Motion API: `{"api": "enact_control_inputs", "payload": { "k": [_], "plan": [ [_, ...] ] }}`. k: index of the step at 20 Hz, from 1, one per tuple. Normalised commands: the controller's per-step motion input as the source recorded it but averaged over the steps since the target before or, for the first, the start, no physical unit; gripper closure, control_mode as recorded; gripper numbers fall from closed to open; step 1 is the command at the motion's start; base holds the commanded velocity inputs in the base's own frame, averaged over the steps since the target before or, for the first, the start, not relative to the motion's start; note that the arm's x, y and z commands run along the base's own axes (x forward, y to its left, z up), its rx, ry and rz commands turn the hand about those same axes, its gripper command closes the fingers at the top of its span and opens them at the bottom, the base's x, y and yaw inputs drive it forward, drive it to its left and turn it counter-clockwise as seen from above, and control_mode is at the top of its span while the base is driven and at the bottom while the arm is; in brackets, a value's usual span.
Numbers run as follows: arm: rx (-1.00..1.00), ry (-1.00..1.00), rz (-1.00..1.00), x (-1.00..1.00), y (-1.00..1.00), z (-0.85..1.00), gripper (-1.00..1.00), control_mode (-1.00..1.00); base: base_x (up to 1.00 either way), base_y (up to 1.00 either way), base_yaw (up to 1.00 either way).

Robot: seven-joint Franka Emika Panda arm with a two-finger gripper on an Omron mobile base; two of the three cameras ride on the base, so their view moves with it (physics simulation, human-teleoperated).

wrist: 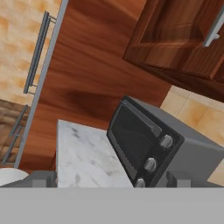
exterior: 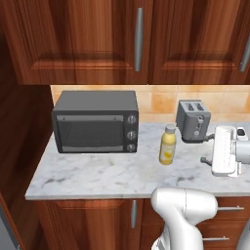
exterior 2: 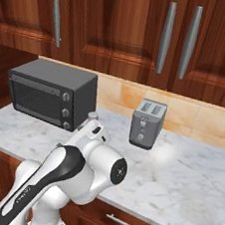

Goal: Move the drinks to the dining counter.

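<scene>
Yellow bottle (exterior: 168,145) with its white cap stands upright on the marble table (exterior: 97,173) in the left base view, at about 3 o'clock from the dark toaster oven (exterior: 95,121) and at about 8 o'clock from the grey toaster (exterior: 193,120), near both and touching neither. At about 3 o'clock from the bottle, at the frame's right edge, is the robot's white hand (exterior: 225,151), above the table and apart from the bottle; how its tips stand cannot be told there.

In the hand view the fingers (wrist: 111,180) show as two small dark tips at the bottom, set wide apart with nothing between them — open to their full spread and holding nothing. Ahead of them lies the toaster oven (wrist: 157,148), its three knobs at about 3 o'clock from the left tip, with bare marble at 2 o'clock.

From the right base view the arm's white elbow (exterior 2: 93,175) stands in front of the table (exterior 2: 185,184); the toaster (exterior 2: 147,123) sits at about 1 o'clock from it, against the tan tile backsplash (exterior 2: 195,113).
</scene>
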Motion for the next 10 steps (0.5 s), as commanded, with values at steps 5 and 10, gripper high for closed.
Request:
{"api": "enact_control_inputs", "payload": {
  "k": [5,10],
  "plan": [
    [0.0,0.0,0.0,0.0,0.0,0.0,-1.0,1.0,0.21,0.15,-0.01],
    [0.0,0.0,0.0,0.0,0.0,0.0,-1.0,-1.0,0.0,0.0,0.0]
  ]
}}
